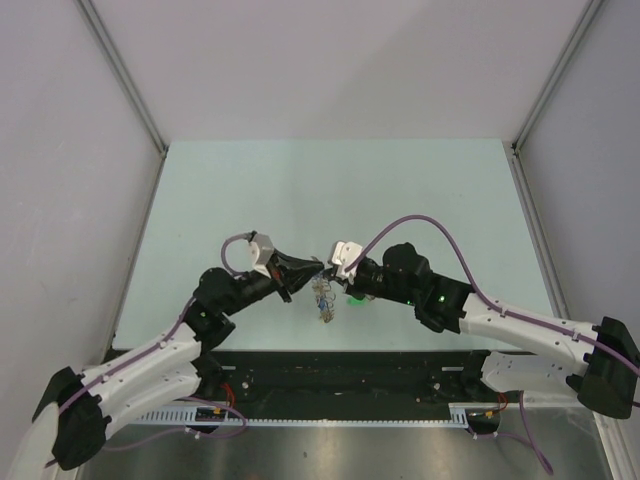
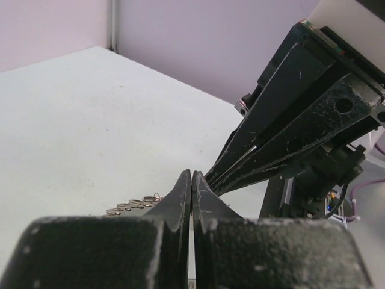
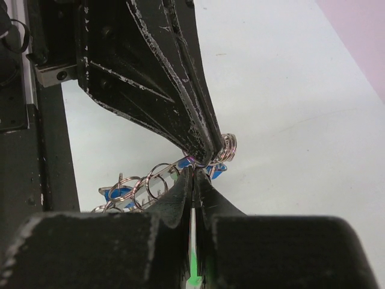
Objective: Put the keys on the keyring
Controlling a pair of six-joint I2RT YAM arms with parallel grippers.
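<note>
My left gripper [image 1: 311, 268] is pinched tight on the keyring [image 1: 323, 297], which hangs mid-table with blue keys [image 3: 119, 193]. My right gripper [image 1: 331, 270] is squeezed shut right beside it. I'd hold still and push slowly.

Too small from above to count the keys [image 1: 324, 300]. Can see only a few loops of the keyring [image 2: 135, 205] past the left pincer [image 2: 191, 177] in its own view; rest hidden.
</note>
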